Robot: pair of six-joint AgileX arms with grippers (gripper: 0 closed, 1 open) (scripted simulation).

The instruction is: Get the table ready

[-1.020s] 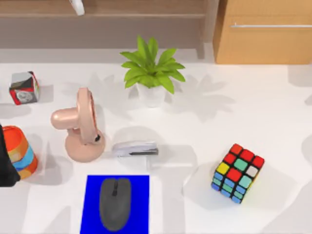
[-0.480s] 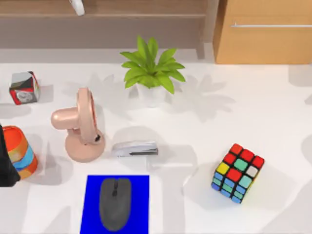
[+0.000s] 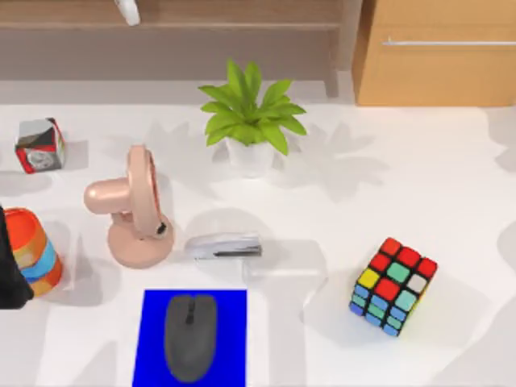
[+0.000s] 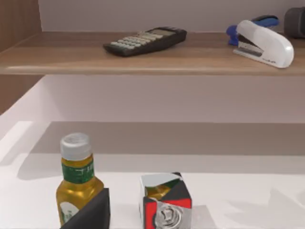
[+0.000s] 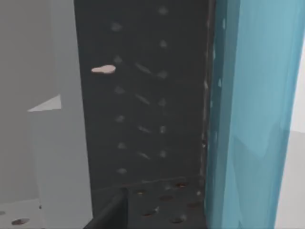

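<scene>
Table (image 3: 451,201): the wide white top under everything, running from the shelf at the far side to the near edge; smooth and rigid by the look of it, not a thing to be lifted. What gets handled is what stands on it.
Mouse (image 3: 190,336): lies on the blue mat (image 3: 153,306) at the near edge, left of centre; probably light and slick, best taken across its sides.
Stapler (image 3: 223,246): just beyond the mat, flat on the table; looks stiff, narrow enough to take across its width.
Fan (image 3: 133,210): pink, left of the stapler; top-heavy, I judge, so hold it low on the stand.
Cube (image 3: 393,285): right side, well apart from the rest; blocky, easy to take on opposite faces.
Plant (image 3: 250,121): far centre in a white pot; leaves soft, take the pot.
Striped cup (image 3: 34,250): far left edge, just beside a dark piece of the left arm (image 3: 10,270).
Left gripper: a dark finger (image 4: 93,214) shows in the wrist view, near a bottle (image 4: 77,183) and a small clock cube (image 4: 165,202); spread or closed, I cannot tell.
Right gripper: I cannot tell its state.
</scene>
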